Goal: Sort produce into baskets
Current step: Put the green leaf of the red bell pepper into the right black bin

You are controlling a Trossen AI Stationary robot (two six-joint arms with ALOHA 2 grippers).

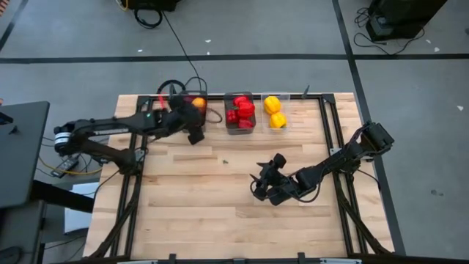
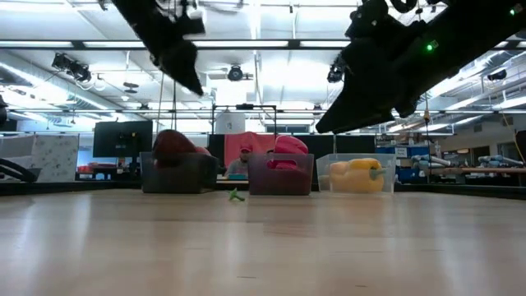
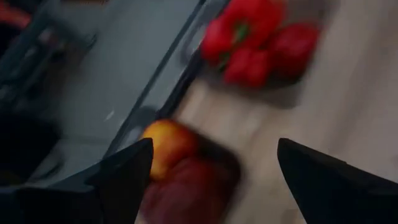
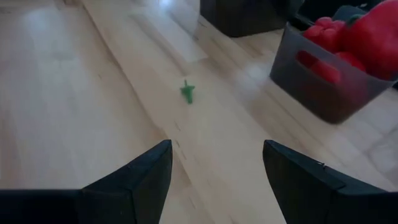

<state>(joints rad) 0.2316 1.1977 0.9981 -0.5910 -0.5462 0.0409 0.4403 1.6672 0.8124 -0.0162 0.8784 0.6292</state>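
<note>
Three baskets stand in a row at the table's far edge. The left dark basket (image 1: 192,110) holds apples (image 3: 168,146), the middle dark basket (image 1: 239,114) holds red bell peppers (image 1: 242,110), and the clear right basket (image 1: 276,112) holds two yellow bell peppers (image 1: 274,111). My left gripper (image 3: 211,174) is open and empty, above the apple basket. My right gripper (image 4: 214,171) is open and empty above the middle of the table, right of centre (image 1: 265,180).
A small green stem piece (image 4: 188,92) lies on the bare wood in front of the baskets; it also shows in the low view (image 2: 237,196). The table's middle and near half is bare wood. Cables (image 1: 176,88) run off the far edge behind the left basket.
</note>
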